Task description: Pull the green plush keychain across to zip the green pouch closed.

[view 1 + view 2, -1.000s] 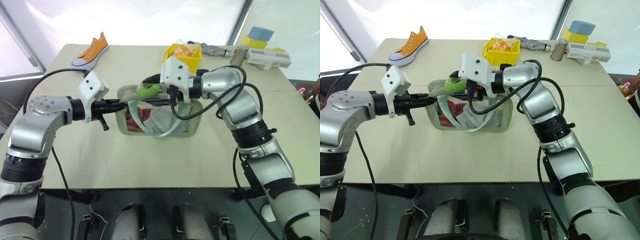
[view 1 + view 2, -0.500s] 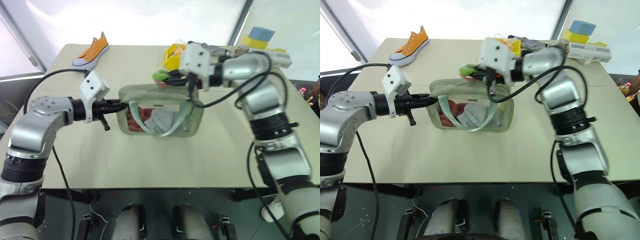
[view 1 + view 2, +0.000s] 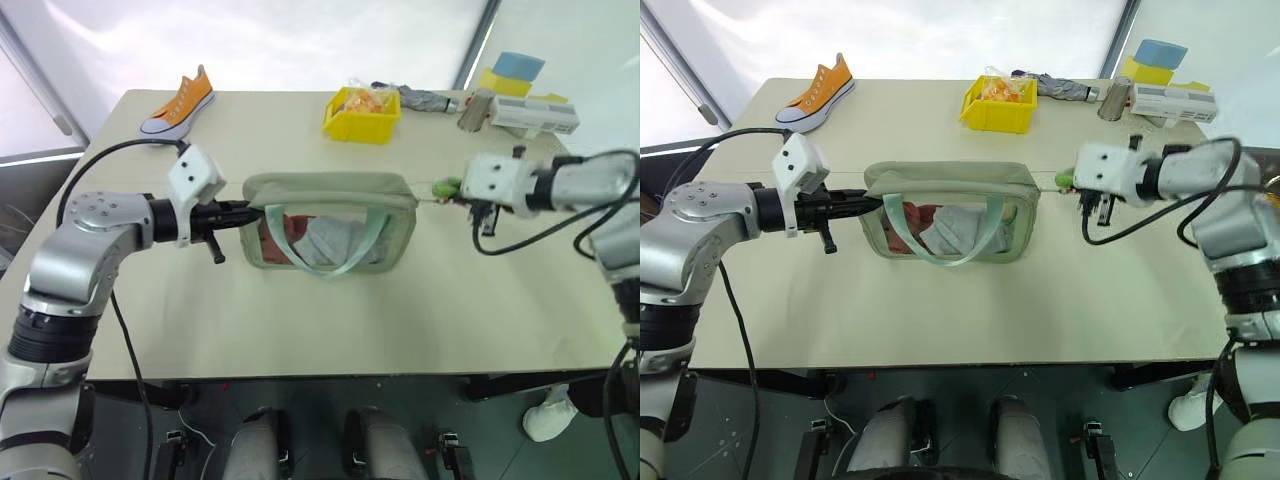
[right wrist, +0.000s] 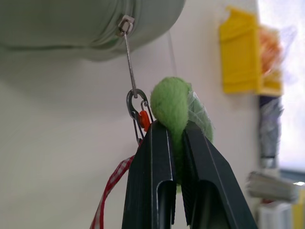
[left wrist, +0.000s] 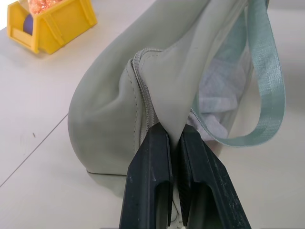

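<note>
The green pouch stands upright mid-table, its top zipper drawn shut along its length and its mint straps hanging over the clear front. My left gripper is shut on the pouch's left end fabric. My right gripper is out past the pouch's right end, shut on the green plush keychain. The keychain hangs from a thin metal link and clip that runs taut back to the zipper pull at the pouch's right end.
A yellow bin with orange contents stands behind the pouch. An orange sneaker lies at the far left. Boxes and a blue and yellow sponge sit at the far right corner.
My right gripper closed on the keychain and swept from the pouch's left-middle out past its right end, drawing the zipper shut. The left gripper kept its hold and stayed put.
</note>
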`<state>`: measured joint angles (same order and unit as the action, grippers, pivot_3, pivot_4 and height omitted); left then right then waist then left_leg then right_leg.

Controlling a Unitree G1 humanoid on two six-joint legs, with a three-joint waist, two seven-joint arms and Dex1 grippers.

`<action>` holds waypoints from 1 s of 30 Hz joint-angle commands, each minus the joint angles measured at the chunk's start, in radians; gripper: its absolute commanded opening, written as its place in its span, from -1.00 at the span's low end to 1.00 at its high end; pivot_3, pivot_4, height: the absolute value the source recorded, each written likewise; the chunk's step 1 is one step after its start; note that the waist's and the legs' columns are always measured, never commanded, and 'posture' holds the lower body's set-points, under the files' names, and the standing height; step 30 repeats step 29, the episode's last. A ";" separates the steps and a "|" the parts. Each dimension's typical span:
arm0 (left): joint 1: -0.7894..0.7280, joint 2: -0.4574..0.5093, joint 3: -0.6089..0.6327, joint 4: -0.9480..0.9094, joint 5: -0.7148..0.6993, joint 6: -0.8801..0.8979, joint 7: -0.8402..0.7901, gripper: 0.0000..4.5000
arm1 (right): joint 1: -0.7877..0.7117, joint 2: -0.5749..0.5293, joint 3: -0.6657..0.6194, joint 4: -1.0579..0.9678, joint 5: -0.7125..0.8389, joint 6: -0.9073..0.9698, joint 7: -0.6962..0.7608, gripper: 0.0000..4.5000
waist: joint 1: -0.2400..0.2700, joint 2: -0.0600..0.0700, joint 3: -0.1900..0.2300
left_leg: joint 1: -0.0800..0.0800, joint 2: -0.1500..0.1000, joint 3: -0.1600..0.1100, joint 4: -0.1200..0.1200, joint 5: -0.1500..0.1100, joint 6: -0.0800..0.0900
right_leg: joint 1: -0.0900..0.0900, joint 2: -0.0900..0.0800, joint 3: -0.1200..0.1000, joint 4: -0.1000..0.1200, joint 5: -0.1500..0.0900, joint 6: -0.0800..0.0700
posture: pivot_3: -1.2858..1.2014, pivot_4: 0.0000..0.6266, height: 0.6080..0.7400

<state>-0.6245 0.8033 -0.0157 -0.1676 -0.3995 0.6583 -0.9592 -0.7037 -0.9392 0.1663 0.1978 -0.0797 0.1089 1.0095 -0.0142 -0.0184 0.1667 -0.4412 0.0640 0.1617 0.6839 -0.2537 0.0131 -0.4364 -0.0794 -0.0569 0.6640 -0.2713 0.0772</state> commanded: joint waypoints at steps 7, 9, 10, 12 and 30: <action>-0.002 0.020 0.008 -0.003 0.011 -0.015 -0.003 -1.00 | 0.168 0.171 -0.006 -0.141 0.095 0.184 -0.025 -0.97 | 0.001 0.000 0.000 | 0.002 0.000 -0.001 0.000 0.000 0.000 | 0.002 0.000 0.000 0.000 0.000 0.000 | 0.03 -0.52 1.00; 0.003 0.019 0.009 -0.013 0.009 -0.011 0.002 -1.00 | 0.172 0.182 -0.002 -0.151 0.109 0.203 -0.012 -0.97 | 0.001 0.000 0.000 | 0.002 0.000 -0.001 0.000 0.000 0.000 | 0.003 0.000 0.000 0.000 0.000 0.000 | 0.03 -0.52 1.00; 0.007 0.019 0.009 -0.018 0.010 -0.011 0.005 -1.00 | 0.157 0.181 -0.009 -0.142 0.111 0.205 -0.012 -0.97 | 0.001 0.000 0.000 | 0.002 0.000 -0.001 0.000 0.000 0.000 | 0.003 0.000 0.000 0.000 0.000 0.000 | 0.03 -0.52 1.00; 0.013 0.024 0.016 -0.023 0.007 -0.011 0.003 -1.00 | 0.095 0.166 -0.046 -0.108 0.127 0.215 -0.005 -0.83 | 0.000 0.000 0.000 | 0.002 0.000 -0.001 0.000 0.000 0.000 | 0.003 0.000 0.000 0.000 0.000 0.000 | 0.03 -0.52 1.00; -0.170 0.165 0.106 0.199 -0.083 0.050 -0.147 0.99 | -0.162 -0.091 -0.160 -0.266 0.451 0.640 0.335 1.00 | 0.001 0.001 0.001 | 0.001 0.001 -0.001 -0.001 0.000 0.001 | 0.001 0.000 0.000 -0.001 0.000 0.000 | 0.03 -0.52 1.00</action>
